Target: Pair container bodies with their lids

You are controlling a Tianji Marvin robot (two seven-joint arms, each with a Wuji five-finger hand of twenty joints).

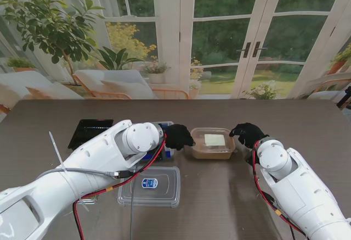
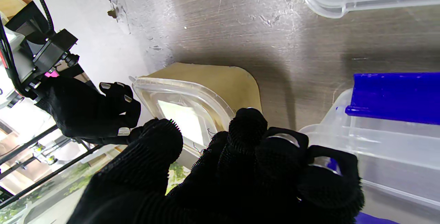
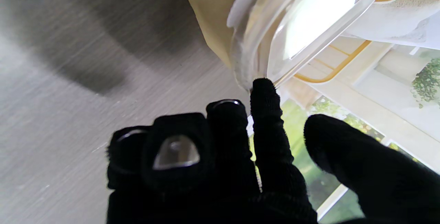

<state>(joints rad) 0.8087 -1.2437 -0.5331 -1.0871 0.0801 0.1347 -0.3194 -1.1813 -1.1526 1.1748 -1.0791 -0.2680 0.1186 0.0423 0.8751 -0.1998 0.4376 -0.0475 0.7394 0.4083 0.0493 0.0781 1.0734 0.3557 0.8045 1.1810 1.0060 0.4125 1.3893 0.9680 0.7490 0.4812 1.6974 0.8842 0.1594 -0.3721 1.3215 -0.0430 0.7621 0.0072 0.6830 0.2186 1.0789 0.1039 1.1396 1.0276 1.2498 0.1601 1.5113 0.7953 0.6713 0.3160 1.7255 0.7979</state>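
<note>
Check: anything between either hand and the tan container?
Nothing visible. The left hand is at the left edge of the tan container, fingers at its rim in the wrist view. The right hand is at the right edge, one fingertip touching the lid rim. Neither grips it.

Daylight floods through the glass doors (image 1: 230, 37); soft shadows cross the table (image 1: 219, 207); wrist views blur close up.

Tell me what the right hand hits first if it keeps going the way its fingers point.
Probably the tan container: the right hand points at its near edge, index fingertip about touching the rim.
</note>
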